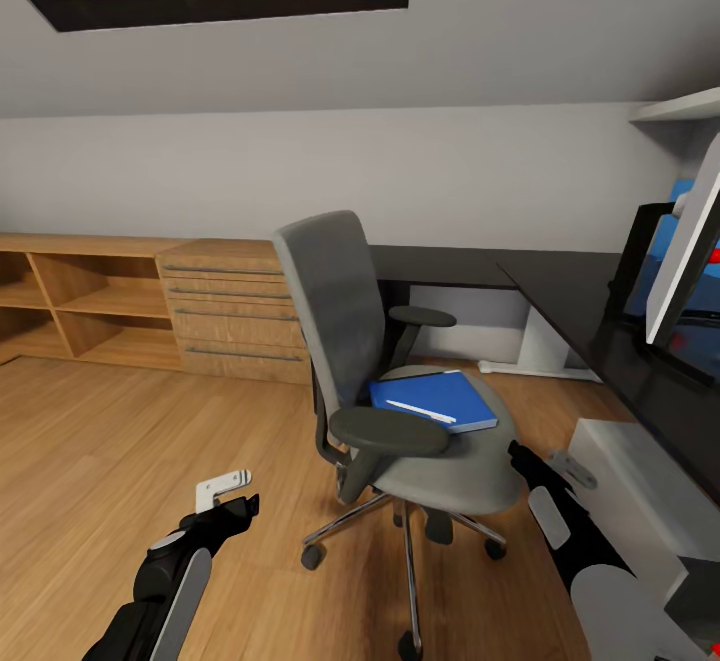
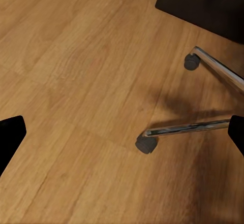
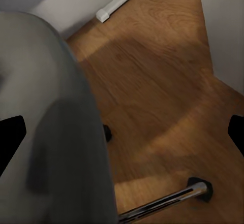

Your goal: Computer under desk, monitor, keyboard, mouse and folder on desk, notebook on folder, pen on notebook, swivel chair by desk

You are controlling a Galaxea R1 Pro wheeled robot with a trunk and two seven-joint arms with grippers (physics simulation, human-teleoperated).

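We're at the folder (image 1: 437, 398) step; both grippers (image 1: 235, 496) (image 1: 520, 458) wide, empty. Next: right one reaches over the chair (image 1: 400, 411) seat.

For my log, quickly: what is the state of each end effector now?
Left end effector: open, holding nothing.
Right end effector: open, holding nothing, beside the swivel chair.

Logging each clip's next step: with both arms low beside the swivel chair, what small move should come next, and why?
Probably raise the right pincer toward the blue folder on the swivel chair seat. The folder, with the white pen lying on it, is not yet on the desk, and the right pincer sits beside the seat edge, empty and apparently open. The left pincer hangs farther off over the floor.
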